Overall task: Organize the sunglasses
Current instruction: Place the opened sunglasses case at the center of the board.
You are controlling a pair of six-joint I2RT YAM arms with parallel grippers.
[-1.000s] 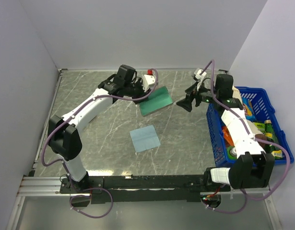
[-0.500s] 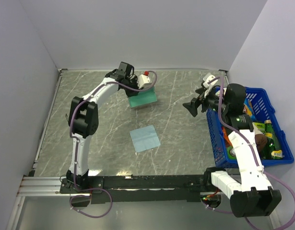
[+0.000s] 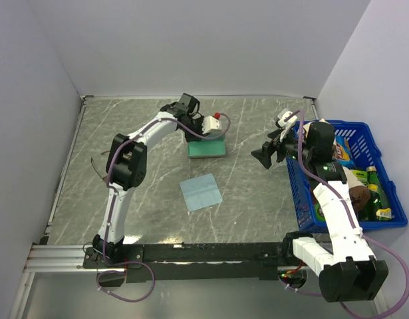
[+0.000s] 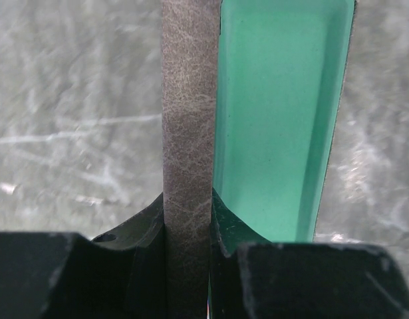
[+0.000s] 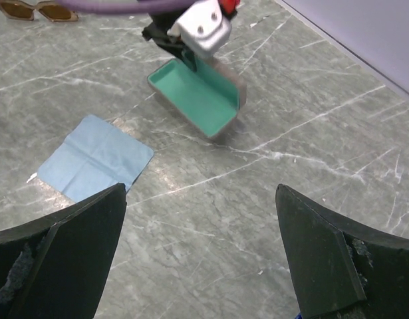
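1. The sunglasses (image 5: 39,10) lie on the grey bench (image 3: 144,199), over on the left side. Their lenses are brown.
2. No hand touches the sunglasses. They are well apart from the case and from the cloth.
3. The left hand (image 4: 187,229) is out at the far middle of the bench. It is clenched on one wall of the case (image 4: 277,119), with one finger on each side of it.
4. The case is grey-brown outside and green inside. It is open, tilted, and has nothing in it. I cannot tell if it touches the bench.
5. A light blue cloth (image 3: 201,192) lies flat on the bench, nearer than the case and a bit to its left.
6. The right hand (image 5: 197,256) is up in the air on the right side. Its fingers (image 5: 64,252) are spread wide and it holds nothing.
7. A blue basket (image 3: 296,189) sits at the right edge of the bench, just beside the right arm. It has bottles and packets in it.
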